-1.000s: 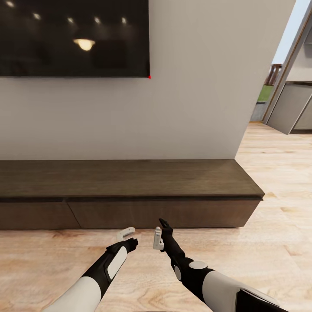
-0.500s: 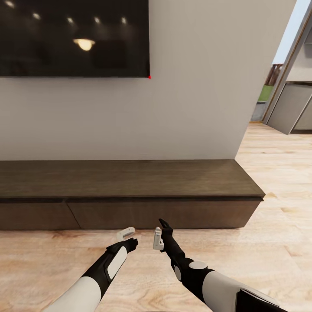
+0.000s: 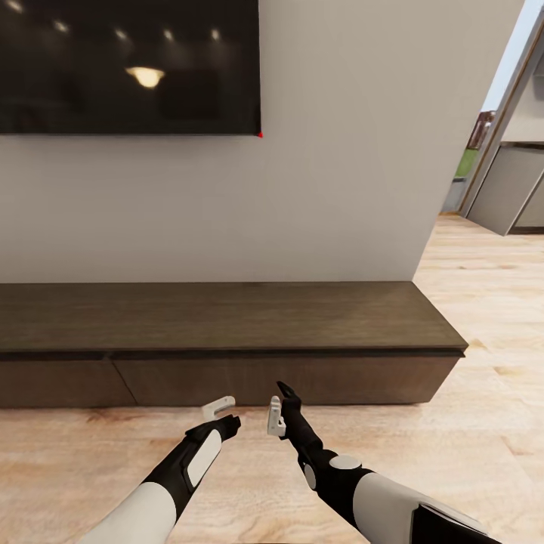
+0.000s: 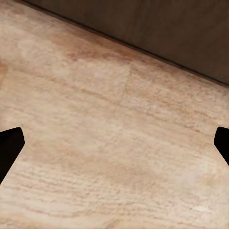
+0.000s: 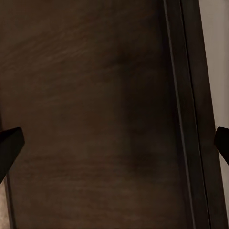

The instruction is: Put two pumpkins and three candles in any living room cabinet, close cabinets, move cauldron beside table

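Grey wall and black TV (image 3: 128,66) loom above the long dark cabinet (image 3: 227,317), drawers shut. Left pincer (image 3: 221,412) and right pincer (image 3: 280,408) hang spread, empty, close before it; rolling nearer risks a bump

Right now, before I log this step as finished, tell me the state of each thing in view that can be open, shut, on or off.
cabinet: both drawer fronts flush, closed; top bare.
TV: screen dark, reflecting ceiling lights.
left gripper: open, holding nothing, over the floor.
right gripper: open, holding nothing, facing the cabinet front.
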Motion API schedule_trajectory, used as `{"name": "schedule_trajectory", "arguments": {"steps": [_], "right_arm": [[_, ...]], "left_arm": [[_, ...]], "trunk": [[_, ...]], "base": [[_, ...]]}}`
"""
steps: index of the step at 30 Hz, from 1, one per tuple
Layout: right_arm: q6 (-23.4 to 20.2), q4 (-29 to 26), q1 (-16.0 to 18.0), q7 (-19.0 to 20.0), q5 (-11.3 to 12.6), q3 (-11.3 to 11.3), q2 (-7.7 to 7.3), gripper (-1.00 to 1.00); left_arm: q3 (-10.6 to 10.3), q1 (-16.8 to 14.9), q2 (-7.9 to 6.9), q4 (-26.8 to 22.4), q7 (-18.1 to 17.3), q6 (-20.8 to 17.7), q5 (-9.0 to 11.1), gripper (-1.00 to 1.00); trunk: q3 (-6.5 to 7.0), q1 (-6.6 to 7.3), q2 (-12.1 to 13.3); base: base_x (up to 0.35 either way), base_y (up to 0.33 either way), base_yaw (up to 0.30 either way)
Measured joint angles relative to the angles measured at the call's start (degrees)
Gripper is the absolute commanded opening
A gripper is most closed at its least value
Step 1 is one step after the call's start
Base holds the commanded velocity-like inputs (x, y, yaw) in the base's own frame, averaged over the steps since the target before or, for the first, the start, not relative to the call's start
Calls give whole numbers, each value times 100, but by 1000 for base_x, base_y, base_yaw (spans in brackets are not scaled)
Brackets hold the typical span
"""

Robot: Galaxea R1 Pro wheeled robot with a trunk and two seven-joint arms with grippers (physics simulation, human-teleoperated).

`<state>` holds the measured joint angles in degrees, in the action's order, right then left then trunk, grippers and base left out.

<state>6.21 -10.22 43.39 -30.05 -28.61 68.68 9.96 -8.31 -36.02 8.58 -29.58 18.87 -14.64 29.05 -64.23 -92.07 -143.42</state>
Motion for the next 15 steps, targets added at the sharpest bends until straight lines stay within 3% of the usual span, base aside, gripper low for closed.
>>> {"name": "schedule_trajectory", "arguments": {"steps": [9,15], "right_arm": [[-3,2,0,0,0,-6,0,100],[1,72,0,0,0,0,0,100]], "left_arm": [[0,0,-3,-1,-3,3,0,100],[0,0,-5,-1,-2,3,1,100]], "trunk": [[0,0,0],[0,2,0]], "base": [[15,1,0],[155,26,0]]}}
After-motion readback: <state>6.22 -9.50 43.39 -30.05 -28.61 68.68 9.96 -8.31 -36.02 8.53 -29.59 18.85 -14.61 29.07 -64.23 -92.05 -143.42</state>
